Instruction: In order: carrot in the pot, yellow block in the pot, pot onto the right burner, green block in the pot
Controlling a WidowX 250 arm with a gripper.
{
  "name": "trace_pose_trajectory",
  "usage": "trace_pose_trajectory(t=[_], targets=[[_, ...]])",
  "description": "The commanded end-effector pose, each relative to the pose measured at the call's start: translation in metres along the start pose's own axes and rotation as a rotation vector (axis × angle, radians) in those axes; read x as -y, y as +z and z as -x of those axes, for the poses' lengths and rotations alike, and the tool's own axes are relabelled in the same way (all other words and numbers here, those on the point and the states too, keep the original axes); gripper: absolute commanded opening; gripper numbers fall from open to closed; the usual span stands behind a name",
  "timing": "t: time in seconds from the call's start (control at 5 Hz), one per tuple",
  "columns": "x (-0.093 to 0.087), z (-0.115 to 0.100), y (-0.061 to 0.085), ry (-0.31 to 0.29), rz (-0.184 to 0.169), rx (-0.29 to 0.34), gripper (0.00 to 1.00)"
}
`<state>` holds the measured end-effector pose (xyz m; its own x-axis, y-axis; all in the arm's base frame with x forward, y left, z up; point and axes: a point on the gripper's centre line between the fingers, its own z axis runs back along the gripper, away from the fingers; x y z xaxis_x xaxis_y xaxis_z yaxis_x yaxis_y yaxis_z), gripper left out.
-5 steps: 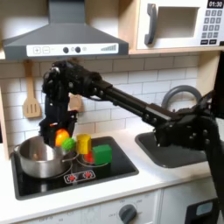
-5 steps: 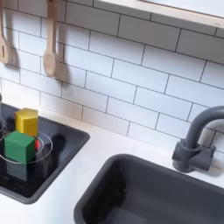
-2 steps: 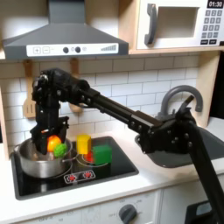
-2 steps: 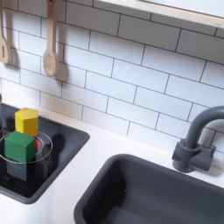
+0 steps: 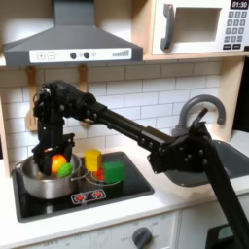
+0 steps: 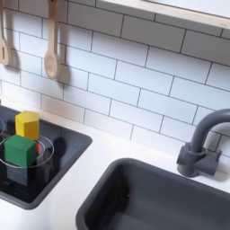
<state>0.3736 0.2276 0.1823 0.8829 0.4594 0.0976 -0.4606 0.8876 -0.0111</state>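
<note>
My gripper (image 5: 53, 156) has the carrot (image 5: 60, 163) clamped, low inside the pot (image 5: 39, 182); the microwave clock (image 5: 239, 5) reads 01:30.

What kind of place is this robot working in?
Most likely a toy play kitchen: a black stovetop under a range hood, a microwave above, and a sink with a faucet against white tile.

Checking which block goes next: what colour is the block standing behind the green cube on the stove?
Yellow. The block behind the green cube shows best in the second exterior view.
</note>
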Motion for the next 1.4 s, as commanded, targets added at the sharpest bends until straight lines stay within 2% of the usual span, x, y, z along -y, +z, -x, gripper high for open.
trace_pose_trajectory(t=[0.0, 0.2, 0.8, 1.0, 1.2], targets=[[0.0, -0.007, 0.006, -0.003, 0.001, 0.015, 0.23], [0.0, -0.006, 0.006, -0.016, 0.002, 0.017, 1.0], [0.005, -0.001, 0.01, -0.044, 0.007, 0.033, 1.0], [0.011, 0.006, 0.03, -0.067, -0.004, 0.081, 1.0], [0.019, 0.013, 0.042, -0.088, 0.004, 0.107, 1.0]])
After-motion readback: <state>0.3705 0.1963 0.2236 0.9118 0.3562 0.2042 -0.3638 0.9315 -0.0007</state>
